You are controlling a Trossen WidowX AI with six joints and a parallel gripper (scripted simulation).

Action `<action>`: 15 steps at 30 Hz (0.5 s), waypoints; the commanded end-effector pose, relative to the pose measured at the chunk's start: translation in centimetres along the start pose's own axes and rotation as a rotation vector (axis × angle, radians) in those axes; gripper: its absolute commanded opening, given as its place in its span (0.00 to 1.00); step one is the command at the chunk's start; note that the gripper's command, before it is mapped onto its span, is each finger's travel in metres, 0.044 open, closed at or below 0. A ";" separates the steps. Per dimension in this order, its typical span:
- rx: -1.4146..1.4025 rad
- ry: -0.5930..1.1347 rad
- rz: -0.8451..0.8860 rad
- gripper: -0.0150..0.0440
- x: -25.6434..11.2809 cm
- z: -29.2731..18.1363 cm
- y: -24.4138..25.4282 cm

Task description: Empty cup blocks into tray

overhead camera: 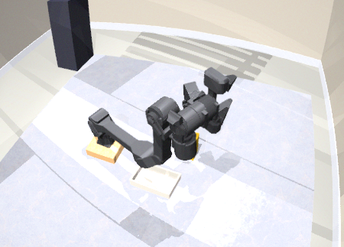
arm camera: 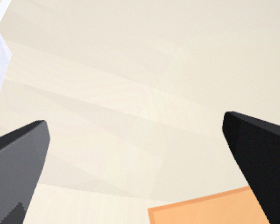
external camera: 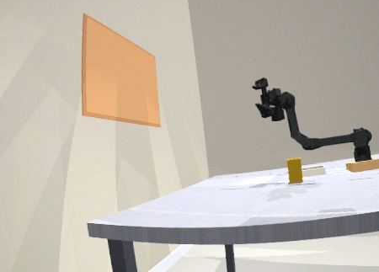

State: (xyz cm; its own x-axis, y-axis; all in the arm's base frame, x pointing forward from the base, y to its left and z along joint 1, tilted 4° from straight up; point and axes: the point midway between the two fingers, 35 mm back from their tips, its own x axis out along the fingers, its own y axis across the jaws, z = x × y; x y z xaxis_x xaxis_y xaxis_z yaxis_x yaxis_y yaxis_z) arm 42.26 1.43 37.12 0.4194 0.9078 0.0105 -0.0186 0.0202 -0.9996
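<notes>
A yellow cup [overhead camera: 197, 142] [external camera: 295, 171] stands upright on the table. In the top view the arm hides most of it; in the exterior view its side shows fully. The blocks inside cannot be seen. A shallow off-white tray [overhead camera: 168, 195] [external camera: 318, 171] lies on the table near the cup, on the side towards the arm's base; no blocks can be made out in it. My gripper [overhead camera: 232, 90] [external camera: 255, 95] [arm camera: 137, 120] is wide open and empty, high above the table and beyond the cup, pointing away from the base towards the wall.
The arm's base stands on a wooden block [overhead camera: 101, 154] [external camera: 361, 166] beside the tray. A tall dark pillar [overhead camera: 69, 34] stands at the back left in the top view. An orange panel [external camera: 120, 76] [arm camera: 200, 212] hangs on the wall.
</notes>
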 end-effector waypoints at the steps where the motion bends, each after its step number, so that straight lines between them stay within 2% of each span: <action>1: -0.006 0.002 -0.001 0.98 -0.1 0.0 -0.1; 7: -0.198 0.078 -0.017 1.00 -2.1 1.2 -2.6; 15: -0.645 0.325 -0.007 1.00 -8.5 4.1 -8.0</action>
State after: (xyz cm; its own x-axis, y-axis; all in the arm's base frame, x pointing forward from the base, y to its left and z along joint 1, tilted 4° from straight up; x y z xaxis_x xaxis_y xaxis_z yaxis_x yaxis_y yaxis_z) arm 37.24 -3.89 43.12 0.6235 0.7777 0.0802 0.3927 -0.2228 -0.8923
